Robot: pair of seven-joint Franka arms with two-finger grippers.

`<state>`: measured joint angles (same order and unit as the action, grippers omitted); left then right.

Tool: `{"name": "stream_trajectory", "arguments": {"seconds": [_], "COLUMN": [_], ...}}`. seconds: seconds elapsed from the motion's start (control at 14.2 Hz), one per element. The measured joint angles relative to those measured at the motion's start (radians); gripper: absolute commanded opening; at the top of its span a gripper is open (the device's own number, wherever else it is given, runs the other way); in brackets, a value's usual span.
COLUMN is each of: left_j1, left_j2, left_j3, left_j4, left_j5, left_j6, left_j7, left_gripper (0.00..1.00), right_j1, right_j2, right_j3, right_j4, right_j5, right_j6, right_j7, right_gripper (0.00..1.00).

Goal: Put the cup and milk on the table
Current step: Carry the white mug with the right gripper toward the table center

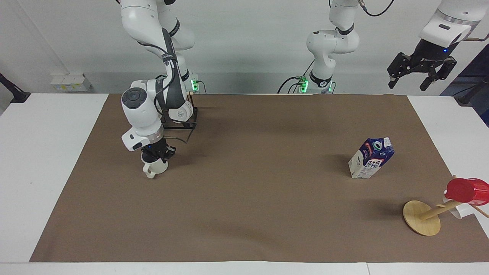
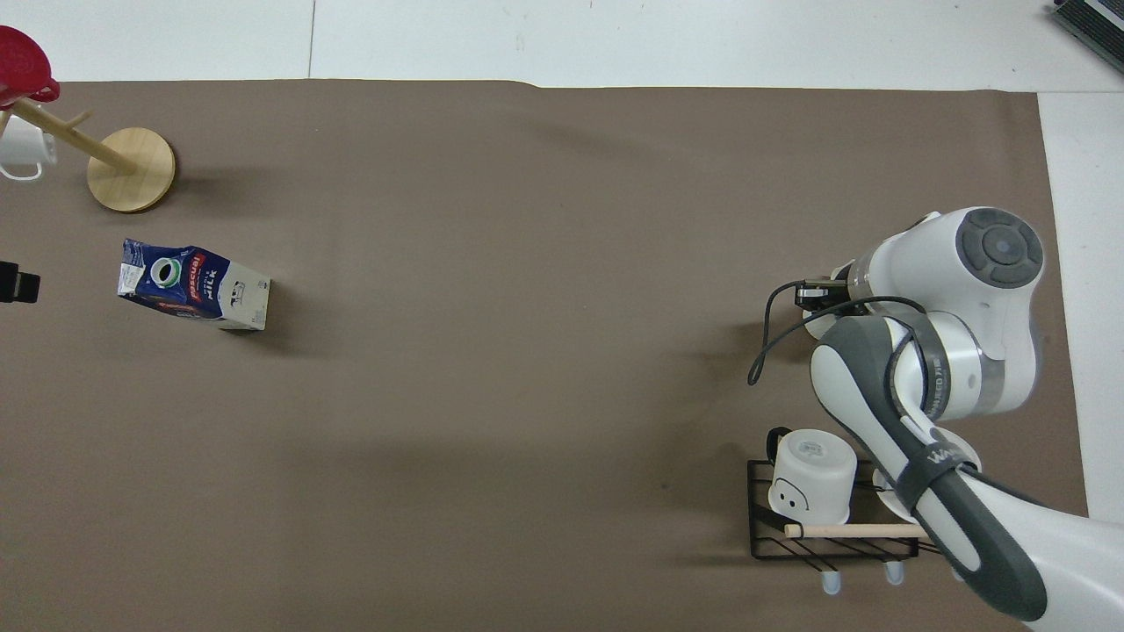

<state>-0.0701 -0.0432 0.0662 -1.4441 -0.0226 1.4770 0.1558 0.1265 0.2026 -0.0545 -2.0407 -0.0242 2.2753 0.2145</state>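
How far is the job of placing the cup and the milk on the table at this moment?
Done, it seems: the milk stands upright on the mat of the table, toward the left arm's end. In hand: the right end effector is shut on the cup, which is low on the mat near the wire rack. Left: releasing the cup. The left end effector waits raised and open.

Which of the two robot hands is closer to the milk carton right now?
The left hand. It hangs open in the air at the milk carton's end of the table. The right hand is at the other end, shut on the cream mug.
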Motion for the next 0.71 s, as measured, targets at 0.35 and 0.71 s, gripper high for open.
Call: {"name": "stream_trajectory", "arguments": {"seconds": [0.35, 0.71], "left_j1": [0.0, 0.0], "left_j2": [0.0, 0.0], "left_j3": [0.0, 0.0], "left_j4": [0.0, 0.0], "left_j5": [0.0, 0.0], "left_j6": [-0.001, -0.001], "left_j7": [0.0, 0.0], "left_gripper": [1.0, 1.0], "right_j1": [0.011, 0.131], "right_j2": [-0.017, -0.036], "right_j3": [0.002, 0.006], "right_j4": [0.121, 0.181], "right_j5": [0.0, 0.0], "right_j6": [-0.146, -0.213], "right_j7": [0.05, 0.304], "right_gripper": [0.0, 0.0]}}
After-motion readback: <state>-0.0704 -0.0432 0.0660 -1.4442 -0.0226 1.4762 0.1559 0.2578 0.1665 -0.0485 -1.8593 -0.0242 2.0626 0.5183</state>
